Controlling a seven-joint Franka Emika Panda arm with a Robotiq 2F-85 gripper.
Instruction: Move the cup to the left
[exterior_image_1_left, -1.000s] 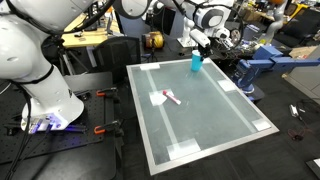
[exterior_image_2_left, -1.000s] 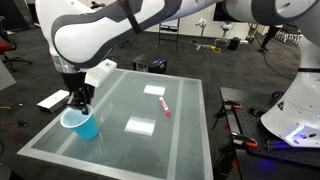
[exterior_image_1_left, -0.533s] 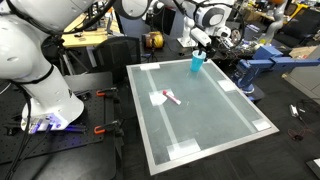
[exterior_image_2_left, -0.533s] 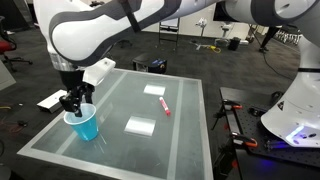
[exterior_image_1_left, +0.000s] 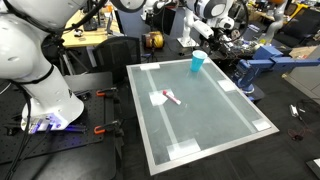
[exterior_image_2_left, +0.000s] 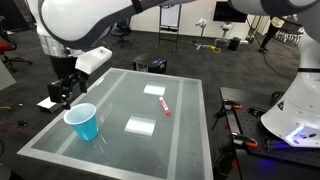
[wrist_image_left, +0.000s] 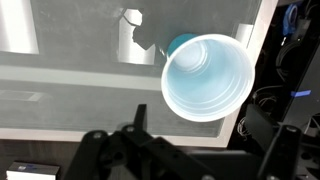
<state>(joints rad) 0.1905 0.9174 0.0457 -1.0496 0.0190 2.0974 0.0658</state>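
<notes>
Standing upright, cup (exterior_image_2_left: 83, 122) clear of parted jaws

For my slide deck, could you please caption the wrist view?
Wrist view: an empty blue cup stands upright and ungripped near the edge of the table.

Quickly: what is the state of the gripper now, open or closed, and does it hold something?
Gripper: open, holding nothing; the cup stands upright below it, apart from the fingers.

The end effector (exterior_image_2_left: 63, 93) is lifting away from the cup (exterior_image_2_left: 83, 122), leaving it standing free on the counter (exterior_image_2_left: 185, 135).
</notes>
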